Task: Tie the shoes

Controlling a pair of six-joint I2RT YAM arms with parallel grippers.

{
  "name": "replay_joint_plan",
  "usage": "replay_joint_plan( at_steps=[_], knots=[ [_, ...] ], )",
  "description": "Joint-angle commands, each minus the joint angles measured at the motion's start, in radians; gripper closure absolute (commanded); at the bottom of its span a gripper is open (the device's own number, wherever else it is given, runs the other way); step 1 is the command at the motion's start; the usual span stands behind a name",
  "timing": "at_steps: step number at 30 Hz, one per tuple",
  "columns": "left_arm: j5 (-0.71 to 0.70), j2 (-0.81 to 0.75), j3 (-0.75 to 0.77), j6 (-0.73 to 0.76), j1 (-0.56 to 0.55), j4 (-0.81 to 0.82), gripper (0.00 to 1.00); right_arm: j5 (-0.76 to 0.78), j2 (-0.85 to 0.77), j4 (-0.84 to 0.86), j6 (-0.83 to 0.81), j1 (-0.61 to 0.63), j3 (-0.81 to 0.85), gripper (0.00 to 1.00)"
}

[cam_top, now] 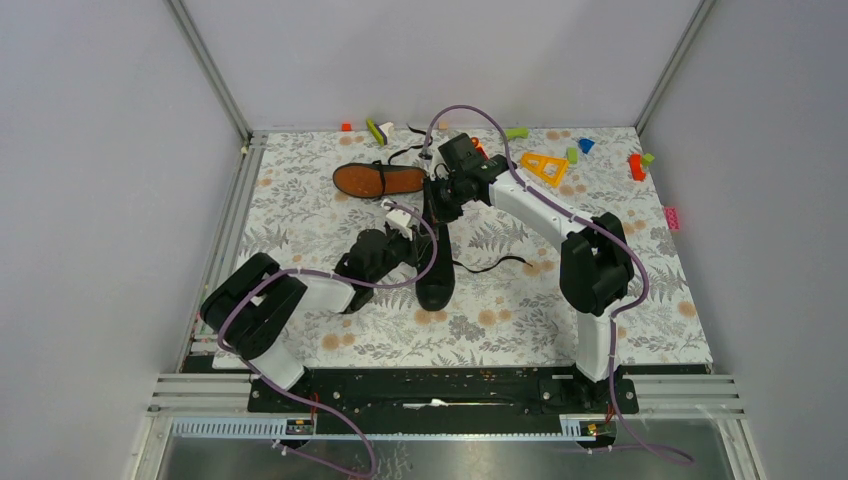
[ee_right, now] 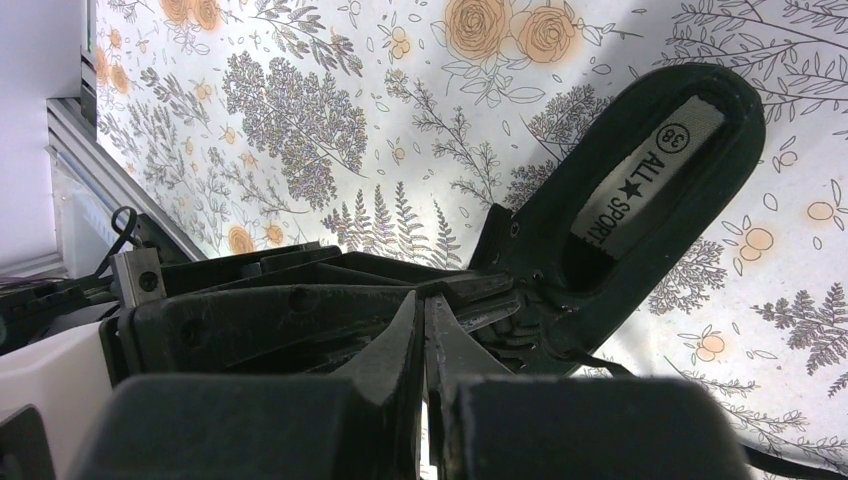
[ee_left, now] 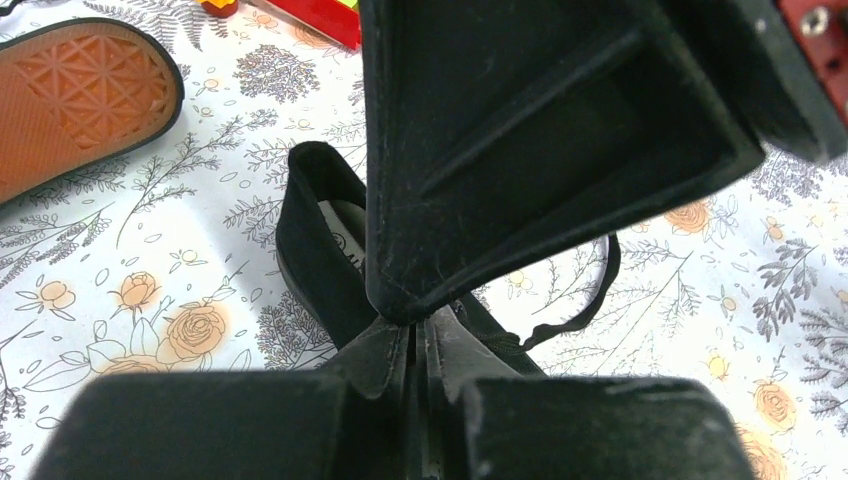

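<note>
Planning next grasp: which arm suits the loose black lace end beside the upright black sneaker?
Right, likely: thin black lace trails off the upright black sneaker's right side; left claw is across it.

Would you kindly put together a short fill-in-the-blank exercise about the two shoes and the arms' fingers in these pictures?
1. The shoe lying on its side shows a sole coloured ___.
2. The left arm's fingers and the right arm's fingers are both ___.
3. The label inside the upright shoe begins with the word ___.

Missing words: orange; shut; ALL.
</note>
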Motion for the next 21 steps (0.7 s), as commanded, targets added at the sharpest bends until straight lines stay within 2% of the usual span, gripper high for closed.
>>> replay_joint_plan(
  at_steps=[1, 4, 7, 10, 12, 15, 17, 18, 21],
  knots=[
    [0.036, 0.019, -0.022, -0.004, 0.004, 0.122, 1.0, -0.021, -0.008, 0.0, 0.006, -0.012, 0.019, 1.0],
    [0.034, 0.027, -0.044, -0.019, 0.01, 0.174, 1.0, -0.022, -0.011, 0.0, 0.009, -0.017, 0.018, 1.0],
    [0.017, 0.035, -0.07, -0.038, 0.016, 0.233, 0.78, -0.035, -0.012, 0.006, 0.008, -0.021, 0.016, 1.0],
    [0.022, 0.039, -0.077, -0.042, 0.024, 0.251, 0.74, -0.042, -0.01, 0.005, 0.008, -0.022, 0.016, 1.0],
    [0.037, 0.046, -0.079, -0.041, 0.027, 0.264, 0.77, -0.046, -0.009, 0.006, 0.01, -0.023, 0.017, 1.0],
    [0.06, 0.05, -0.084, -0.035, 0.032, 0.283, 0.96, -0.046, -0.008, 0.005, 0.013, -0.022, 0.015, 1.0],
    [0.068, 0.047, -0.088, -0.033, 0.035, 0.291, 0.98, -0.049, -0.009, 0.005, 0.012, -0.021, 0.014, 1.0],
    [0.07, 0.046, -0.09, -0.031, 0.036, 0.298, 0.95, -0.05, -0.008, 0.005, 0.011, -0.022, 0.013, 1.0],
    [0.072, 0.047, -0.094, -0.028, 0.037, 0.317, 0.65, -0.051, -0.009, 0.006, 0.012, -0.022, 0.015, 1.0]
  ],
)
